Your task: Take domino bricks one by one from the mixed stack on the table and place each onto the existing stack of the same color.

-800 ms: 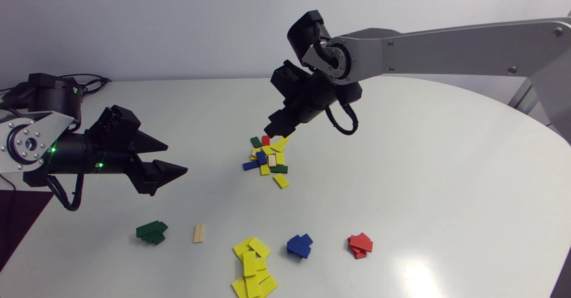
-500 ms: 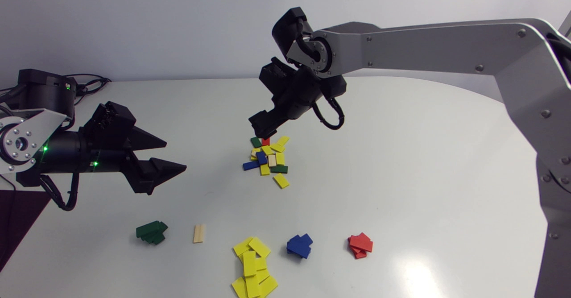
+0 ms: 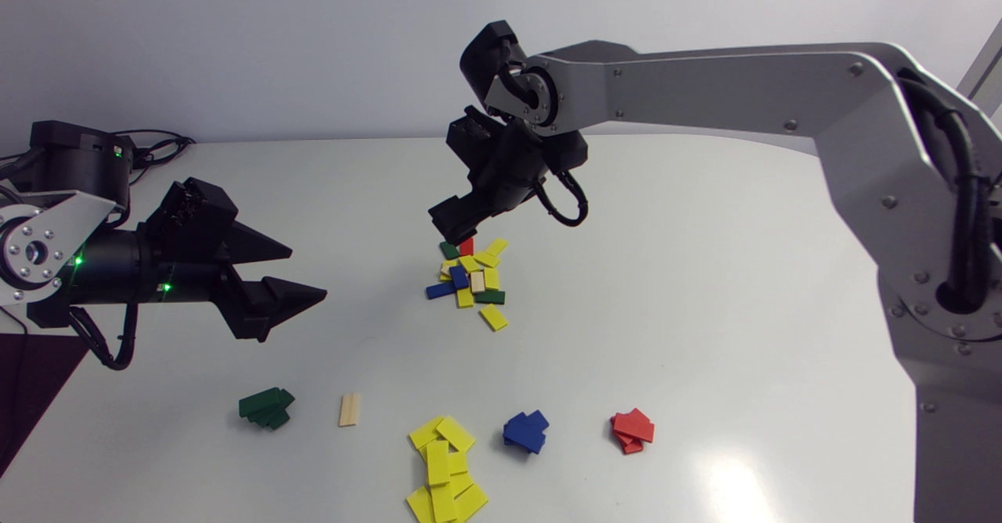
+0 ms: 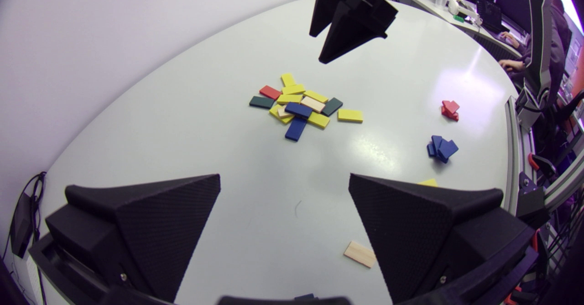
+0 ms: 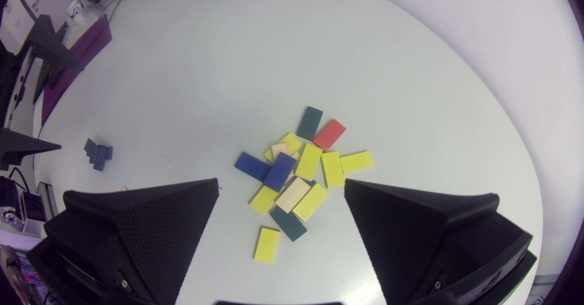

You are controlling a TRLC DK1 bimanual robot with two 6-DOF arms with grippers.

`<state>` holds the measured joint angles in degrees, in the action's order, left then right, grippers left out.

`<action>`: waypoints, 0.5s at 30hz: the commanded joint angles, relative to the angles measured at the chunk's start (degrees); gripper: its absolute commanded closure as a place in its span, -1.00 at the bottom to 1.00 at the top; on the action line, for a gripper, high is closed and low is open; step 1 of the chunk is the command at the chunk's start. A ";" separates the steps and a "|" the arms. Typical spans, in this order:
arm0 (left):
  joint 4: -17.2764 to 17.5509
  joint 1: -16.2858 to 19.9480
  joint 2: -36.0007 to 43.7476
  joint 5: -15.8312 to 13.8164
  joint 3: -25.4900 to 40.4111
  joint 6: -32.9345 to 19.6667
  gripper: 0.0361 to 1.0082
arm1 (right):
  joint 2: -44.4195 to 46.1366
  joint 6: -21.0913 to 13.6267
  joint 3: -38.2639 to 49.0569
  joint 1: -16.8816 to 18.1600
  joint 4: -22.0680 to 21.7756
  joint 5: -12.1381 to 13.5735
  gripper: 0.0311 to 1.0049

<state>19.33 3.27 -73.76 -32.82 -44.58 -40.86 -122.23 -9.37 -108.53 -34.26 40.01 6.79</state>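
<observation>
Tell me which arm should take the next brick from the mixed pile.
Right, likely. Its open right gripper hangs above the mixed pile with nothing held; the left gripper, also open, sits well off to the pile's side.

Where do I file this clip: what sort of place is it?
Probably a robotics lab bench: left gripper and right gripper over a white table, a mixed domino pile, a blue stack.

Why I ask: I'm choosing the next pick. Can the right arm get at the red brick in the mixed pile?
Probably yes. The right tool hangs open above the mixed pile, and the red brick lies flat at its edge, nothing on top. A green brick close beside it may crowd one finger.
</observation>
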 commanded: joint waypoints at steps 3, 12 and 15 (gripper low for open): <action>1.06 0.34 1.77 -0.67 0.81 -0.27 -0.99 | -5.03 3.13 -4.06 -1.69 3.23 -2.30 -0.92; 1.41 0.42 3.53 -1.11 2.39 -0.36 -0.99 | -12.33 5.41 -10.82 -3.88 7.89 -5.03 -0.92; 1.41 0.42 3.88 -1.37 2.74 -0.45 -0.99 | -14.08 5.67 -12.58 -4.24 8.68 -5.03 -0.92</action>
<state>20.21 3.31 -70.63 -33.28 -43.55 -40.86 -134.10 -5.23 -119.13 -38.02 47.66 2.42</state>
